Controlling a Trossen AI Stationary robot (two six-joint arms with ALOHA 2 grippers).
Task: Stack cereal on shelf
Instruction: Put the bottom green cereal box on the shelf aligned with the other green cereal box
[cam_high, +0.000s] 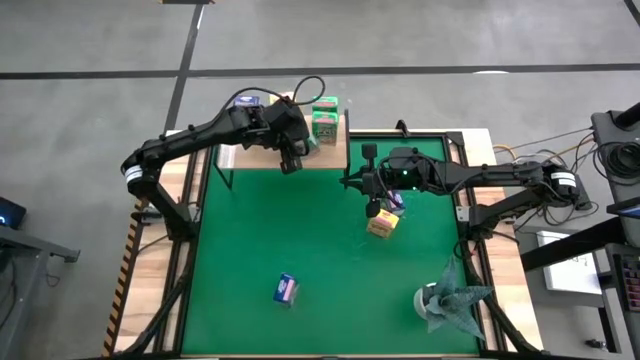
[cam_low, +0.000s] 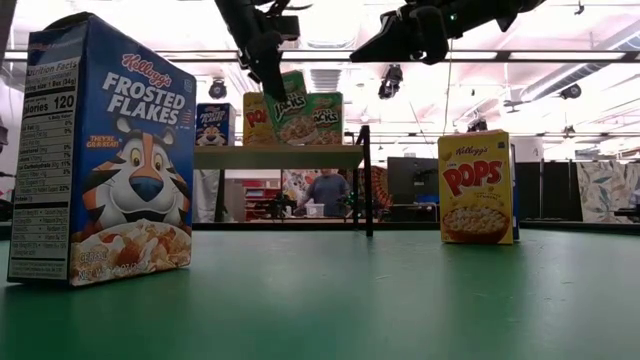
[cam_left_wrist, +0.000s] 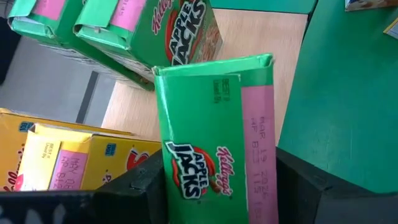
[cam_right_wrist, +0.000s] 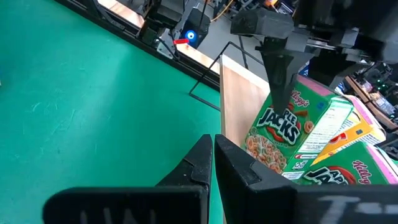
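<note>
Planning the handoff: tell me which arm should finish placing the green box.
Left. Its tool is shut on the green Apple Jacks box right over the shelf. The right tool hangs empty and shut over the mat, near the yellow Pops box.

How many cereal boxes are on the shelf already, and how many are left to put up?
Several boxes already stand on the shelf: two green Apple Jacks boxes, two yellow ones and a blue one; an exact count is unclear. The left gripper holds a third green box over the shelf. Left on the green mat: a blue Frosted Flakes box and a yellow Pops box with another blue box right behind it, under the right gripper, whose fingers are closed and empty.
</note>
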